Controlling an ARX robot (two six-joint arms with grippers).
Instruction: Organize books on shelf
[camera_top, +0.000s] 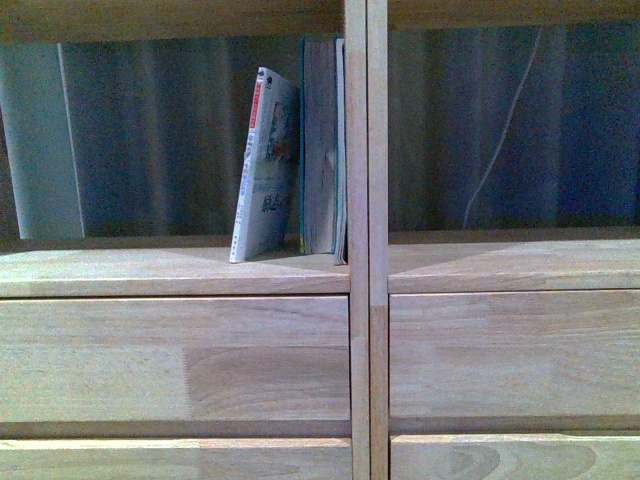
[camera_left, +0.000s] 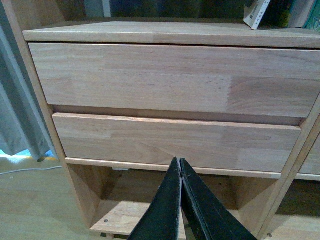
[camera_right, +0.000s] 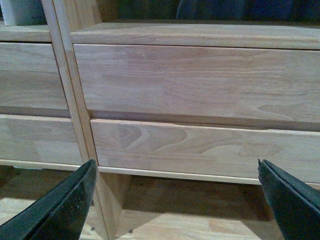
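Note:
In the front view the thin white paperback (camera_top: 265, 165) leans to the right against the thicker teal book (camera_top: 322, 145), which stands upright against the shelf's central double upright (camera_top: 366, 240). Both stand in the left open compartment above the drawers. Neither arm shows in the front view. My left gripper (camera_left: 179, 161) is shut and empty, low in front of the left drawer fronts (camera_left: 175, 77); the white book's lower corner (camera_left: 256, 14) shows on the board above. My right gripper (camera_right: 176, 167) is open and empty in front of the right drawer fronts (camera_right: 200, 80).
A grey curtain (camera_top: 150, 130) hangs behind the shelf, and a white cord (camera_top: 500, 140) runs down behind the right compartment. Open lower compartments (camera_left: 125, 200) lie under the drawers. Pale floor and a curtain (camera_left: 20, 125) lie beside the shelf's left side.

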